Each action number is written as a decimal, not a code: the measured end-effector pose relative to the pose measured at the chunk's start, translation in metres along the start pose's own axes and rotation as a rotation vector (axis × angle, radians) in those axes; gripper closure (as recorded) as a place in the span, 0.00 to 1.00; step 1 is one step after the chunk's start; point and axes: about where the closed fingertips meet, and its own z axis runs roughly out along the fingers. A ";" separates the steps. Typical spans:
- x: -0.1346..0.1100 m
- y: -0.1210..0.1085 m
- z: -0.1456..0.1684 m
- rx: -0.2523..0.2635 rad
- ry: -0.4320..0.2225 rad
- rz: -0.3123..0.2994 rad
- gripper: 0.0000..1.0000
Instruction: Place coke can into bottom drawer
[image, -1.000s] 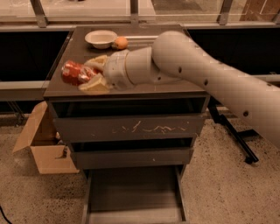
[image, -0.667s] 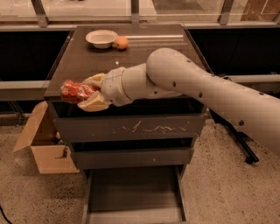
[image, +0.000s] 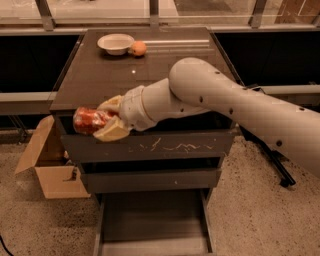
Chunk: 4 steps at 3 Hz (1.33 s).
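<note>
The coke can (image: 89, 120), a small shiny red cylinder, lies sideways at centre left, clamped in the cream two-fingered hand (image: 104, 121). The open grey-brown bottom drawer (image: 152, 220) sits at lower centre.

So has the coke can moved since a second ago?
Yes. Held in the gripper, the coke can has come forward across the cabinet top to its front-left edge.
</note>
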 end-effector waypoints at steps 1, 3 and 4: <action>0.037 0.051 -0.005 -0.072 0.062 0.062 1.00; 0.105 0.107 -0.007 -0.123 0.139 0.203 1.00; 0.161 0.117 0.001 -0.130 0.190 0.244 1.00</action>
